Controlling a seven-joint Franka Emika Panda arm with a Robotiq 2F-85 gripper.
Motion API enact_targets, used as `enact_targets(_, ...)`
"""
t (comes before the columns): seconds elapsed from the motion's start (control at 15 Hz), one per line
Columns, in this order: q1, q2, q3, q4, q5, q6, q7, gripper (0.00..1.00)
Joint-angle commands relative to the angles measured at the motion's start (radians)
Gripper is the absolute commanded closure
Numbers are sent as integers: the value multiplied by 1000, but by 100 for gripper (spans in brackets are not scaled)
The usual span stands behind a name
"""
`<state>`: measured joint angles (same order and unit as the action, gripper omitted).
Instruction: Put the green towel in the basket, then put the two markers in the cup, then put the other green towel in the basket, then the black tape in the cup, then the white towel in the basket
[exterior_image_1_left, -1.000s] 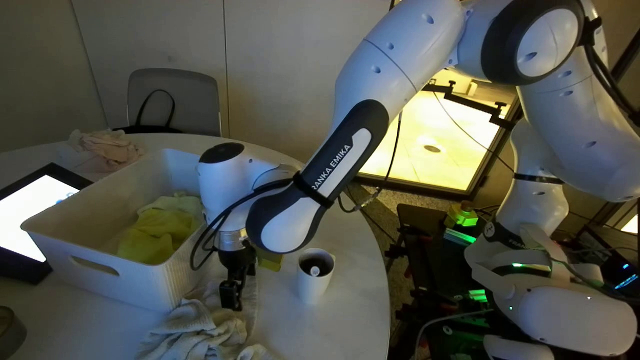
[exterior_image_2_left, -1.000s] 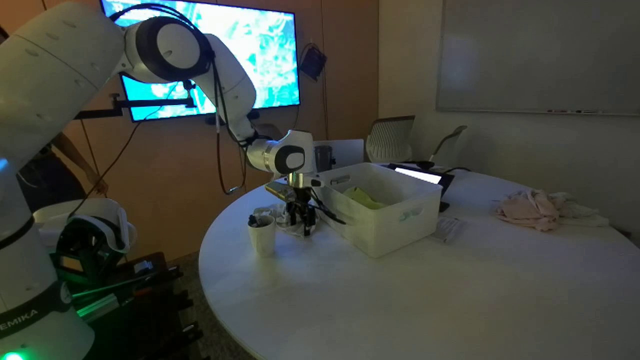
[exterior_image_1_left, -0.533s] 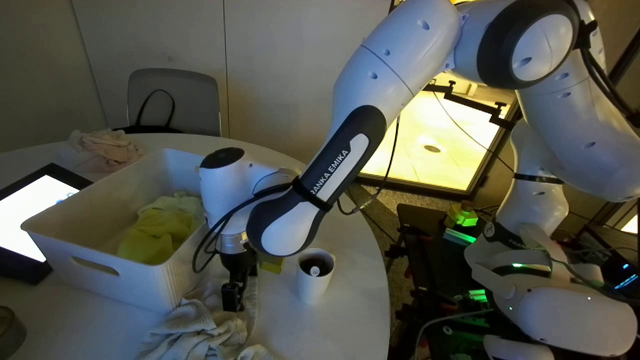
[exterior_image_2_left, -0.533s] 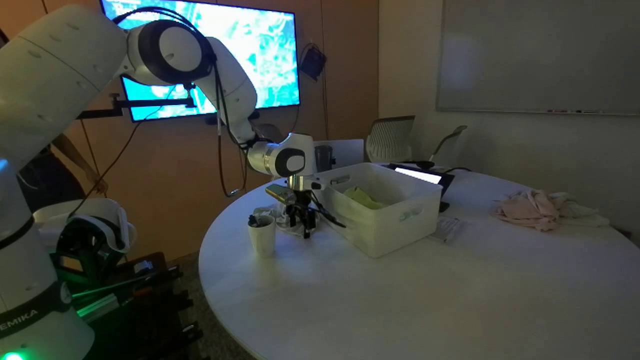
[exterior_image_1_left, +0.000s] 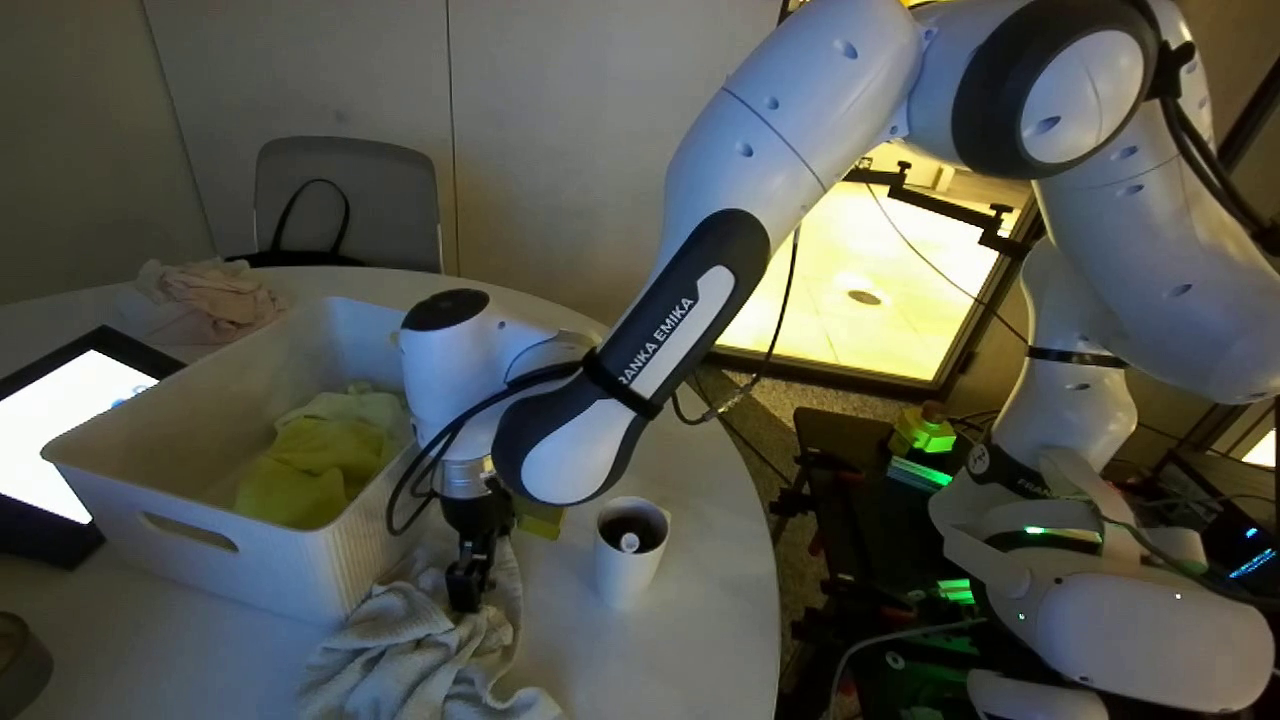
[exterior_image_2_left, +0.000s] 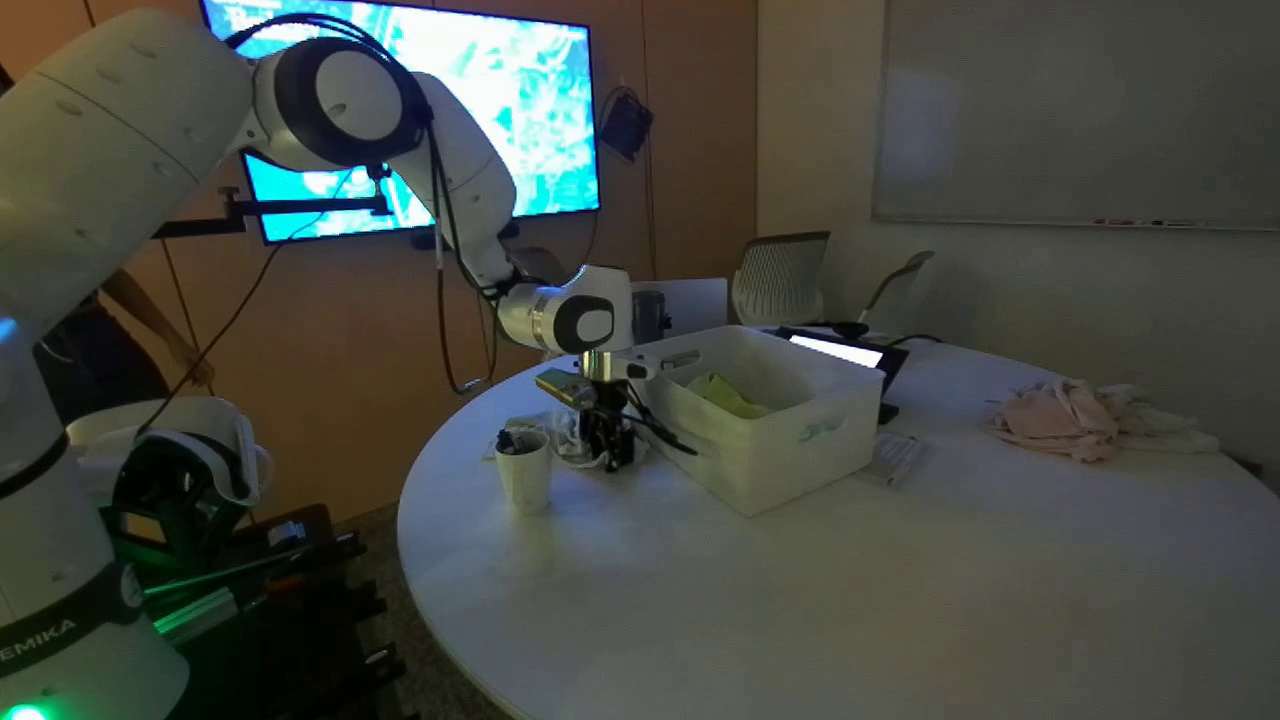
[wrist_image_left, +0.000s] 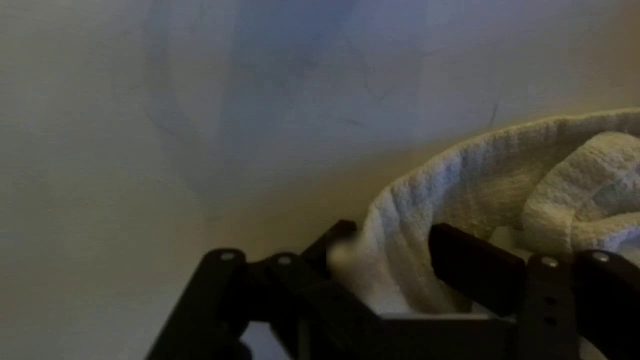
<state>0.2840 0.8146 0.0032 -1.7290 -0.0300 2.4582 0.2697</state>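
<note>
My black two-finger gripper (wrist_image_left: 392, 240) is down at the off-white ribbed towel (wrist_image_left: 475, 200). Fingers part-way apart, a fold of cloth filling the gap; can't tell if I'm pinching it or only straddling it.

Towel looks soft: nubbly weave, fine ribs along a curved hem, thick rolled fold at the right of the wrist view. Remainder lies in deep wrinkles on the smooth white round table (exterior_image_2_left: 800, 620), just beside the large white rectangular plastic basket (exterior_image_1_left: 270, 568); contact with its wall I can't make out.

Near me, small white tapered cup (exterior_image_1_left: 625, 580), upright, smooth-walled. Dark inside, plus what looks like a pale marker end (exterior_image_1_left: 629, 543); other contents too dark to identify.

Basket: thick rim, sloping sides, oval handle slot, fine vertical ribbing on one wall. In it, limp yellow-green cloths (exterior_image_1_left: 320, 465), heaped, brighter in front, paler behind.

Past that, a lit flat screen (exterior_image_1_left: 75, 430) in a black frame, leaning back. Farther: crumpled pale pink cloth (exterior_image_2_left: 1055, 415), whitish cloth (exterior_image_2_left: 1155, 428) against it. Backdrop: grey chair (exterior_image_1_left: 385, 200) with a smooth rounded back, big glowing wall screen (exterior_image_2_left: 545, 110).
</note>
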Motion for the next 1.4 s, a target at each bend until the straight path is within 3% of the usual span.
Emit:
enact_targets(0.0, 27, 2, -13, -3, -22, 25, 42, 88)
enact_targets(0.27, 33, -49, -12, -40, -15, 37, 67, 96)
enact_targets(0.53, 19, -135, 0, -83, 8, 58, 83, 91)
enact_targets(1.33, 0, -427, 9, -180, 21, 69, 166, 93)
